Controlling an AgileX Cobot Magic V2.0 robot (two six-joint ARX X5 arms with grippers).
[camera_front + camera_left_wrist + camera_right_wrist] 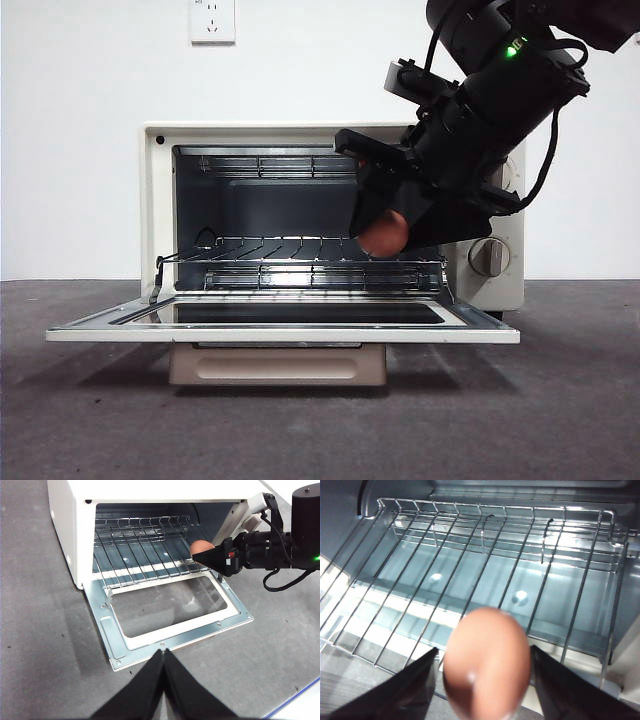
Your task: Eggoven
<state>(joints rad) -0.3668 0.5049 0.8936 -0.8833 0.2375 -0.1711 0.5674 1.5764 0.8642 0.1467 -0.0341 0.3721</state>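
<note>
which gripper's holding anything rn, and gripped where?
The right gripper holds the egg, one jaw on each side of it, above the oven rack's front right part. The left gripper is shut and holds nothing.

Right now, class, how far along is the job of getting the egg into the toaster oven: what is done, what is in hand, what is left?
Done: the cream toaster oven has its glass door folded down flat. In hand: the right gripper is shut on the small reddish-brown egg, holding it above the wire rack at the oven mouth. Left: setting the egg on the rack, then letting go. The left gripper, shut, waits in front of the door.
</note>
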